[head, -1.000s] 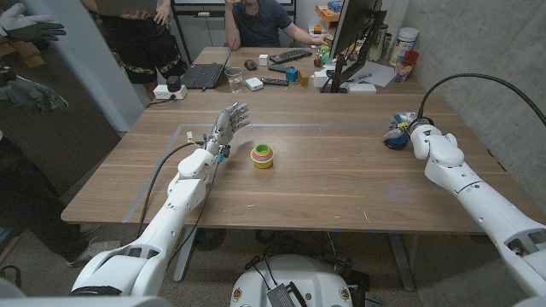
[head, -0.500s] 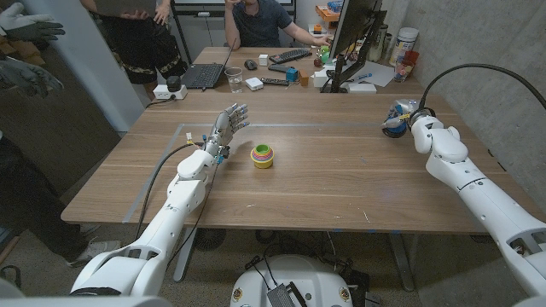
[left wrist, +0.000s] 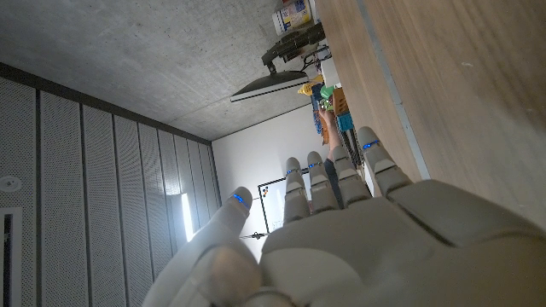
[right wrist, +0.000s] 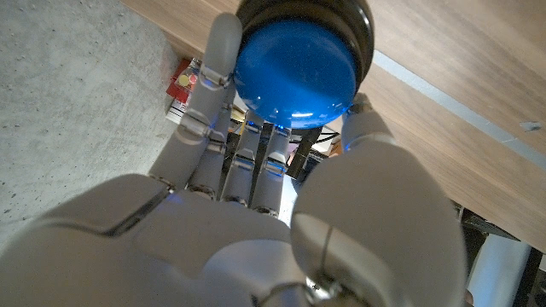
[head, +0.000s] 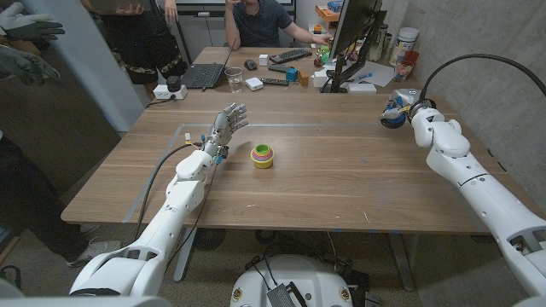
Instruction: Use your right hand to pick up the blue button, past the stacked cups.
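Blue button (right wrist: 294, 72) pinched in right hand (head: 408, 112), lifted above table's far right corner — well past stacked cups (head: 262, 156). Best held level, grip firm. Left hand (head: 227, 126) open, idle.

The right hand (head: 401, 111) is carrying the blue button (head: 394, 117) up and away from the tabletop (head: 341, 170), moving toward the far right corner; a second ago it was lower, nearer the right edge. In the right wrist view the fingers (right wrist: 209, 81) are clasping the blue button (right wrist: 294, 72) from both sides, off the wood.
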Controlling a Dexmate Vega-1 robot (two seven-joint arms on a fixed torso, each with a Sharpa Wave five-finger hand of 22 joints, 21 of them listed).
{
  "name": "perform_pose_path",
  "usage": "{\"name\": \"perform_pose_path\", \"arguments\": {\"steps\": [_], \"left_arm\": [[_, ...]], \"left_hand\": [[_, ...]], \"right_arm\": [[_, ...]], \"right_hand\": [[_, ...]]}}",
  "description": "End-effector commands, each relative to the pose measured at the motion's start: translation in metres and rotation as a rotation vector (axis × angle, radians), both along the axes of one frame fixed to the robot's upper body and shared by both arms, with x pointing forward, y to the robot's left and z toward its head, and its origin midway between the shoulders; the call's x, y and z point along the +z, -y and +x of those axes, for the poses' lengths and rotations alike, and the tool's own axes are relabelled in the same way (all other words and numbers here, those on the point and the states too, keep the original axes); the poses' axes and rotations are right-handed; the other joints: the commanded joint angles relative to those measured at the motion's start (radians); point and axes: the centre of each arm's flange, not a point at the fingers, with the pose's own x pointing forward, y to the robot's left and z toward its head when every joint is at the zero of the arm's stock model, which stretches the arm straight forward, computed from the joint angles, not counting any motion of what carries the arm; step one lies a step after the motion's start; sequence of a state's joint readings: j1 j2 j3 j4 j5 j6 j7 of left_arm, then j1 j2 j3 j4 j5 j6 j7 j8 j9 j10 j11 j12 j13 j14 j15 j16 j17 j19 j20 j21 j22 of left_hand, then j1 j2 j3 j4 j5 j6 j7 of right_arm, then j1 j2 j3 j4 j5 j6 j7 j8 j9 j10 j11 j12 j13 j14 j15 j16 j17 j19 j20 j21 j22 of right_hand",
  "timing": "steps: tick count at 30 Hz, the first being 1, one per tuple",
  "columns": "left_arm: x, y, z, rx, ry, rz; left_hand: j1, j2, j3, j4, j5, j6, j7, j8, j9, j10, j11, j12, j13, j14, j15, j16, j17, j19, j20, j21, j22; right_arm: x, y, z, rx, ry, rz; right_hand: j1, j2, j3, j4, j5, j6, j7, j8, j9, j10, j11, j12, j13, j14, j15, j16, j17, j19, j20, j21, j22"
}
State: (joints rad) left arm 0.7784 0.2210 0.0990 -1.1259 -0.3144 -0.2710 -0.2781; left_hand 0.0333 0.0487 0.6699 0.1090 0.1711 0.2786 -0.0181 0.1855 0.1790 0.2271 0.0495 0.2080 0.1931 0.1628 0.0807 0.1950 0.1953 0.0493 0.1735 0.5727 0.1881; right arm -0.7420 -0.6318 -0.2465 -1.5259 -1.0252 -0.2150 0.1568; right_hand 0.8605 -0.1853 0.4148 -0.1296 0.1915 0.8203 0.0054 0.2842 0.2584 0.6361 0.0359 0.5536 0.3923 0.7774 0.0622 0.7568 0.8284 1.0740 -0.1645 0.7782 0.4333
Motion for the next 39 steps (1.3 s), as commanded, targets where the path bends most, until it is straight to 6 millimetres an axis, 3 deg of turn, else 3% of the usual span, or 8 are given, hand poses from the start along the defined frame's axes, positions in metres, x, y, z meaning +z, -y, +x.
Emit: {"name": "perform_pose_path", "arguments": {"steps": [1, 24, 39], "left_arm": [[-0.001, -0.002, -0.001, -0.001, 0.001, -0.001], [-0.001, 0.000, -0.002, -0.007, 0.002, 0.004], [-0.001, -0.001, -0.002, -0.001, 0.004, 0.002]], "left_hand": [[-0.006, 0.001, -0.005, -0.003, -0.002, -0.005, 0.000, 0.002, 0.005, -0.001, -0.001, -0.001, 0.004, -0.002, 0.001, 0.000, 0.002, -0.003, 0.002, -0.001, 0.003], [-0.008, 0.001, -0.009, -0.001, -0.001, -0.004, 0.002, 0.003, 0.005, -0.001, -0.001, 0.000, 0.004, -0.003, 0.002, 0.001, 0.001, -0.001, 0.003, -0.005, 0.003], [-0.008, 0.000, -0.011, 0.000, -0.001, -0.004, -0.001, 0.003, 0.005, -0.001, -0.001, 0.001, 0.004, -0.004, 0.001, 0.002, 0.000, 0.000, 0.003, -0.007, 0.003]], "right_arm": [[0.020, -0.008, -0.015, 0.033, 0.075, -0.002], [0.052, -0.013, -0.045, 0.090, 0.216, 0.008], [0.064, -0.019, -0.054, 0.131, 0.291, -0.003]], "right_hand": [[0.381, 0.365, 0.026, -0.018, 0.001, 0.014, -0.002, 0.002, 0.005, 0.011, -0.005, 0.006, 0.006, 0.163, -0.283, -0.005, 0.005, -0.029, -0.058, 0.013, 0.002], [0.402, 0.366, 0.035, -0.013, -0.003, 0.021, 0.000, -0.001, 0.015, 0.019, -0.005, 0.014, 0.020, 0.186, -0.283, -0.021, 0.023, -0.032, -0.058, 0.044, 0.006], [0.414, 0.367, 0.040, -0.009, -0.004, 0.028, 0.001, -0.002, 0.022, 0.030, -0.004, 0.019, 0.029, 0.205, -0.283, -0.026, 0.039, -0.036, -0.058, 0.066, 0.009]]}}
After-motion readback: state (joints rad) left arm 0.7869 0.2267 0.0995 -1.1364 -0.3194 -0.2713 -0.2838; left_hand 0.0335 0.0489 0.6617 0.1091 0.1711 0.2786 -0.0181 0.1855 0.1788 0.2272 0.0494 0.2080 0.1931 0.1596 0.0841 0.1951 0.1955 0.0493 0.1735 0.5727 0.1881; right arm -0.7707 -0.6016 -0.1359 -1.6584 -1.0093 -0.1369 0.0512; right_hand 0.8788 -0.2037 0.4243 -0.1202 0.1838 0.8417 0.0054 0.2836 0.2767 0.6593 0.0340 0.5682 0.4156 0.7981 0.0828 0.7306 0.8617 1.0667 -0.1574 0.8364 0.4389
